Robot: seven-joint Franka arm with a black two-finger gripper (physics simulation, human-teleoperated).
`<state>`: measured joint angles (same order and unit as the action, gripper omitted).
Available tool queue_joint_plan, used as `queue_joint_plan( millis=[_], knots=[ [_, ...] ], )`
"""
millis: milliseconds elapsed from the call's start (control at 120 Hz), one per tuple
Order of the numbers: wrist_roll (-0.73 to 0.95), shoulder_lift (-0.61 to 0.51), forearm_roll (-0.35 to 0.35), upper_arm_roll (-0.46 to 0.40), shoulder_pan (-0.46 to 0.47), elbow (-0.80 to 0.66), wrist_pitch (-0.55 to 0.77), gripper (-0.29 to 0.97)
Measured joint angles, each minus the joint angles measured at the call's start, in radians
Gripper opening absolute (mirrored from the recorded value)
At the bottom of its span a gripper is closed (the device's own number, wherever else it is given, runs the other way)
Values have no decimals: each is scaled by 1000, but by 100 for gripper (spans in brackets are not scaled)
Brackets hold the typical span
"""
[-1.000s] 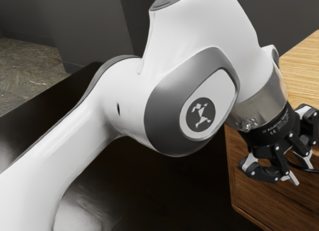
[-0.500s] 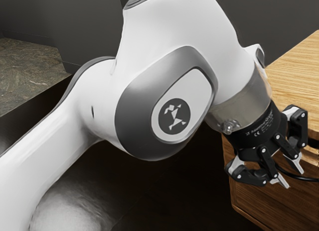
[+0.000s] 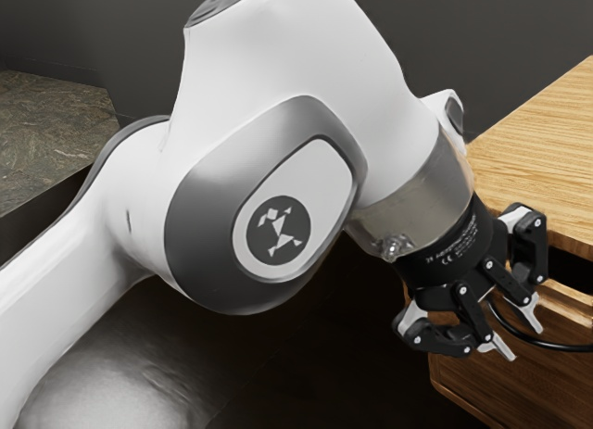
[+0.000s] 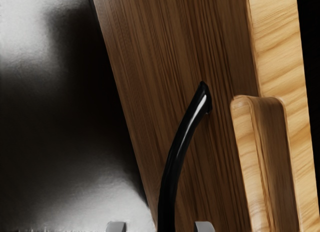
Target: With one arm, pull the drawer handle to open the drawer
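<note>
Straddling the black drawer handle (image 4: 182, 142) with the gripper (image 3: 517, 329) open, jaws apart either side. Showing a dark gap beneath the wooden cabinet top (image 3: 537, 160), above the drawer front (image 3: 565, 309).

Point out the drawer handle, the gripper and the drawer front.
drawer handle (image 4: 176, 152): wrist view, middle of the black curved bar.
gripper (image 3: 519, 334): exterior view, midway between its fingertips, at the handle.
drawer front (image 4: 150, 81): wrist view, bare wood panel beside the handle's mount.

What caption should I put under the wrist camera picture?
Close-up: a curved black handle sticking out from the wooden drawer front.
</note>
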<state>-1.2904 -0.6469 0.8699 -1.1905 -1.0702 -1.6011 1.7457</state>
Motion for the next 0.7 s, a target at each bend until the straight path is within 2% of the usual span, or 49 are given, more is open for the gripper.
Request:
queue_joint_plan(
  millis=[267, 700],
  knots=[
    [2, -21, -1, 45, 50, -45, 6, 10],
    [3, -54, 0, 72, 111, -90, 26, 10]
  ],
)
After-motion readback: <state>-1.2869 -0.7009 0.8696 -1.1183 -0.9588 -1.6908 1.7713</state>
